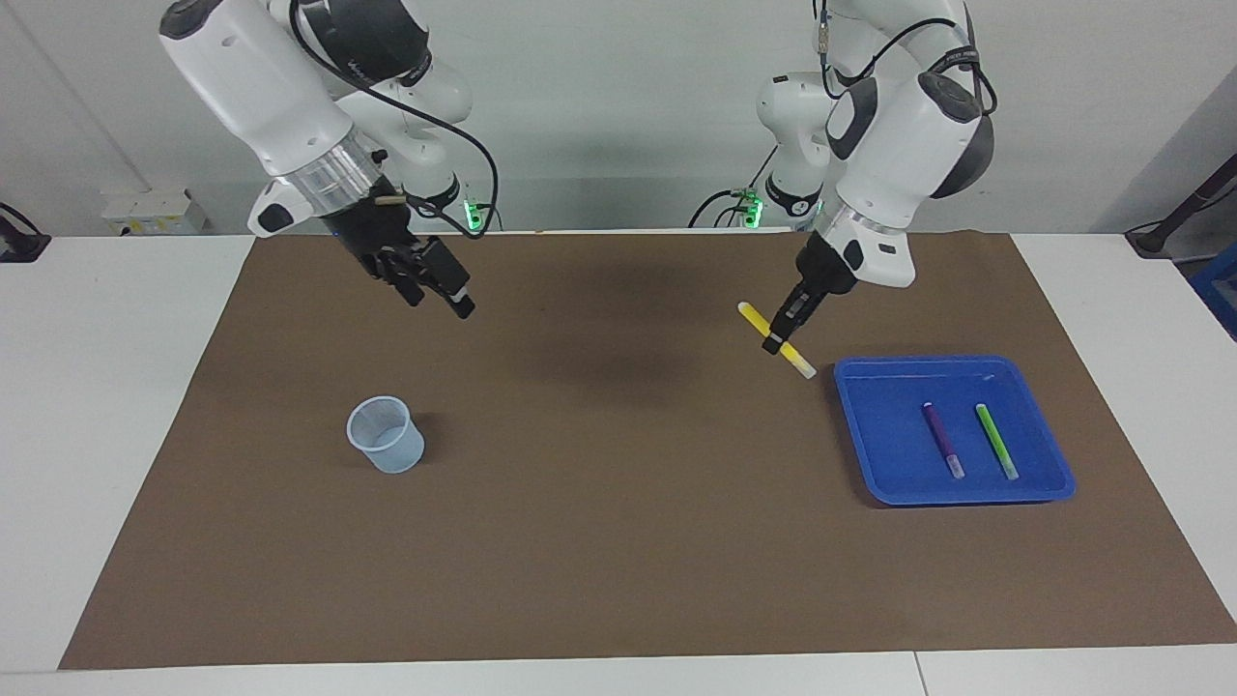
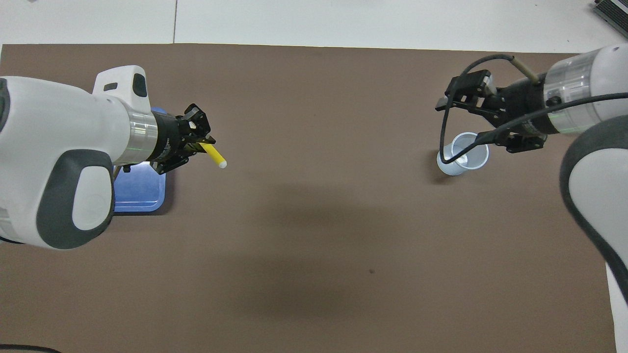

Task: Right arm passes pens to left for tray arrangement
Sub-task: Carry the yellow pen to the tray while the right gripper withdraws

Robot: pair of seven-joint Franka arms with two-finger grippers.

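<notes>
My left gripper point(image 1: 778, 340) is shut on the yellow pen point(image 1: 754, 317), held crosswise in the air over the mat just beside the blue tray point(image 1: 884, 406). In the overhead view the yellow pen point(image 2: 216, 156) sticks out of the left gripper point(image 2: 201, 144), and the arm hides most of the tray point(image 2: 140, 193). A purple pen point(image 1: 942, 440) and a green pen point(image 1: 996, 441) lie side by side in the tray. My right gripper point(image 1: 440, 298) hangs open and holds nothing, above the mat by the cup, toward the right arm's end of the table.
A small translucent pale-blue cup point(image 1: 387, 435) stands upright on the brown mat point(image 1: 618, 503), under the right gripper point(image 2: 468, 121) in the overhead view, where a black cable crosses the cup point(image 2: 463, 156). White table surrounds the mat.
</notes>
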